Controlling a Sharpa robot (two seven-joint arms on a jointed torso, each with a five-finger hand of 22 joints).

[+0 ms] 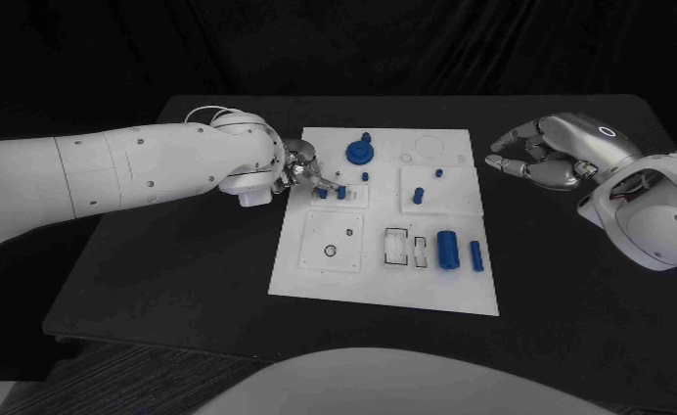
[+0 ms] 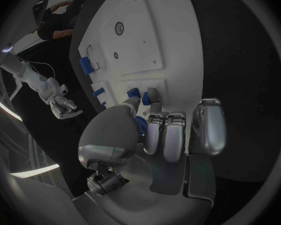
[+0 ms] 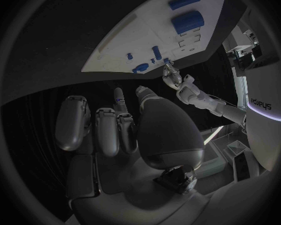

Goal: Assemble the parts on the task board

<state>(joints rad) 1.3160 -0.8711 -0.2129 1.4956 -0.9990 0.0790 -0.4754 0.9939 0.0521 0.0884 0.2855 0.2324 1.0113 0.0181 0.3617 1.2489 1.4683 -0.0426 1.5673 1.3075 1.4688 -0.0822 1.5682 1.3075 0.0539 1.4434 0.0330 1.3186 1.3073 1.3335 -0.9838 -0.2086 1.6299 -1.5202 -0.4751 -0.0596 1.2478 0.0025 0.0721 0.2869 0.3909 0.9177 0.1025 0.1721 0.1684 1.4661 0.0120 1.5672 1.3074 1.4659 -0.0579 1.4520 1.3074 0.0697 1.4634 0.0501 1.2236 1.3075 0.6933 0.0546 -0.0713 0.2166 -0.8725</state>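
The white board (image 1: pixel 383 293) lies in the middle of the black bench (image 1: pixel 169 278). The left robot hand (image 1: pixel 299 168) rests at the board's left edge, its fingers at two small blue pegs (image 1: pixel 331 193). The right robot hand (image 1: pixel 543 156) hovers off the board's right edge, fingers curled, grasping nothing. A blue round knob (image 1: pixel 361 152) sits near the board's far edge; a blue cylinder (image 1: pixel 447 250) lies near its near-right corner.

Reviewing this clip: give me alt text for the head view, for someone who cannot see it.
The left hand reaches over the left edge of the white task board, fingers at small blue pegs. The right hand hovers curled beside the board's right edge, off it.
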